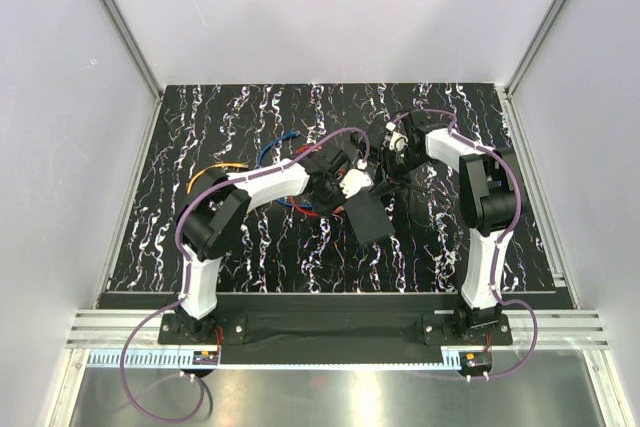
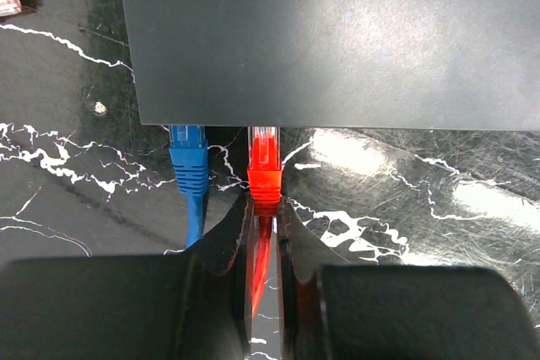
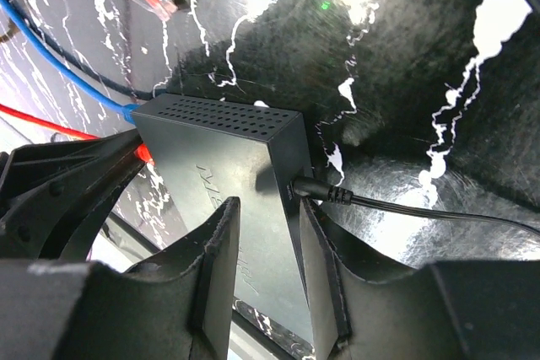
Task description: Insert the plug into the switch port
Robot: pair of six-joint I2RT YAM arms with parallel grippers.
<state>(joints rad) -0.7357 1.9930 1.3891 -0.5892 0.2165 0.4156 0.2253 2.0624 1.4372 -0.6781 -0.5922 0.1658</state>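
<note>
1. The insertion step looks to be in hand. The red plug (image 2: 265, 166) sits with its clear tip at the near edge of the switch (image 2: 337, 40), just beside the blue plug (image 2: 189, 158), which is already in. The switch port itself is hidden under that edge.
2. The next move probably calls for a short, straight push along the plug's axis, level with the worktop (image 2: 422, 191), until it latches.
3. The left fingers (image 2: 228, 233) are closed narrowly on the red plug's boot and cable.
4. The right fingers (image 3: 215, 276) stand partly apart at the switch's end near the power cord (image 3: 405, 208), not yet clamping it.
</note>
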